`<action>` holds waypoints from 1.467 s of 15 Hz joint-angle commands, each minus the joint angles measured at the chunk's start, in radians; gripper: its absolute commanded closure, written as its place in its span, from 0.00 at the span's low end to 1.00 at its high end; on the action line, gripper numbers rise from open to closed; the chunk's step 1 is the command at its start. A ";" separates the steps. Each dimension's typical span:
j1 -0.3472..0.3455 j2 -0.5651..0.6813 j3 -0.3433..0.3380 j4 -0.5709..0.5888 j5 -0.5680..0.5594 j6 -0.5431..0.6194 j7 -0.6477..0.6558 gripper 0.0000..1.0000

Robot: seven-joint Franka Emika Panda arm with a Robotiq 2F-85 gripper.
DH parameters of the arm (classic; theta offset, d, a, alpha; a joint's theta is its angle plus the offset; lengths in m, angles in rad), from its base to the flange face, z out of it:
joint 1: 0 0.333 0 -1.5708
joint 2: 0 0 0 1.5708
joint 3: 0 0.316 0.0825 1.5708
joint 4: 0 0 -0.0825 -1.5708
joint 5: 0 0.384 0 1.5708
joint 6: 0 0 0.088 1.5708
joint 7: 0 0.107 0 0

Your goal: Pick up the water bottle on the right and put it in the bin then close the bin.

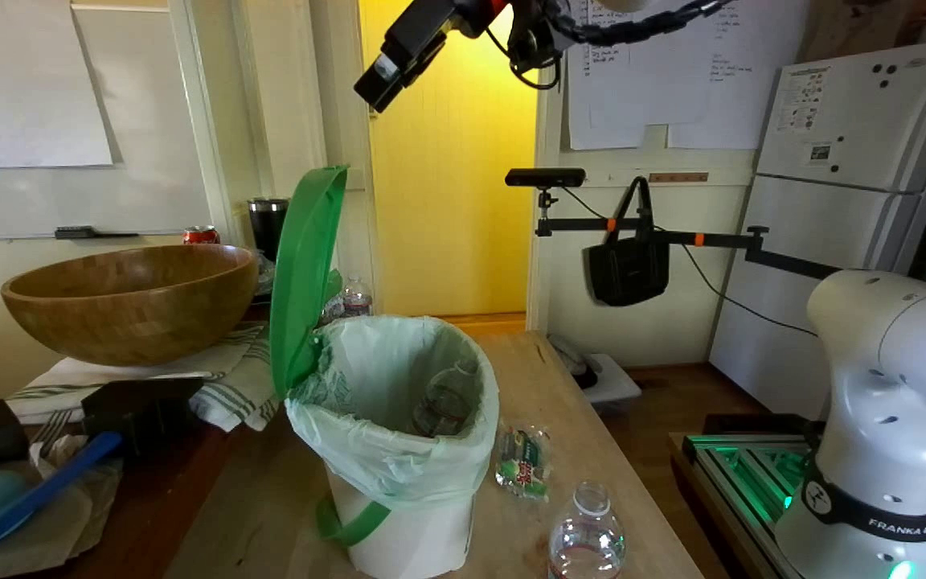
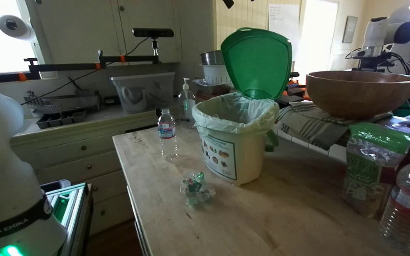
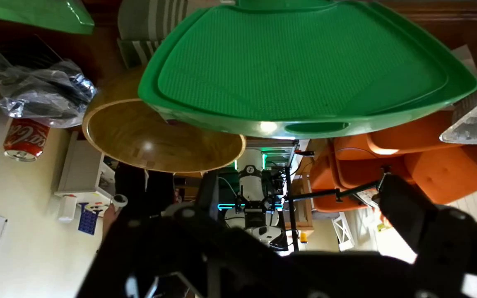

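Note:
The bin (image 1: 411, 527) stands on the wooden table, lined with a pale bag; it also shows in an exterior view (image 2: 231, 156). Its green lid (image 2: 258, 64) stands upright, open. A clear bottle (image 1: 440, 402), seemingly the water bottle, lies tilted inside the bin; the rim hides it elsewhere. My gripper (image 1: 379, 87) is high above the bin, apart from the lid. In the upside-down wrist view the gripper (image 3: 299, 178) has its fingers wide apart with nothing between them, and the lid's inner face (image 3: 300, 66) fills the top.
A clear bottle (image 2: 168, 137) and a crumpled wrapper (image 2: 197, 190) are beside the bin. Another bottle (image 2: 409, 206) and a green snack bag (image 2: 372, 170) stand at the table's edge. A wooden bowl (image 1: 133, 305) sits behind the lid. A camera boom (image 1: 664, 235) crosses the side.

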 commanded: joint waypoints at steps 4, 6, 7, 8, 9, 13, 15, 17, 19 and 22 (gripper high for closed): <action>0.004 0.131 0.003 0.104 0.053 0.003 -0.005 0.00; 0.001 0.164 0.012 0.136 0.047 0.000 -0.006 0.00; 0.000 0.177 0.016 0.150 0.049 -0.003 -0.007 0.00; -0.003 0.193 0.022 0.160 0.045 -0.004 -0.005 0.00; -0.004 0.206 0.026 0.171 0.046 -0.007 -0.006 0.00; -0.018 0.241 0.041 0.185 0.028 -0.025 0.005 0.00; -0.026 0.252 0.044 0.190 0.021 -0.032 0.013 0.00; -0.033 0.252 0.047 0.193 0.011 -0.046 0.020 0.00; -0.042 0.249 0.049 0.200 -0.002 -0.079 0.032 0.00; -0.057 0.247 0.050 0.211 -0.031 -0.151 0.052 0.00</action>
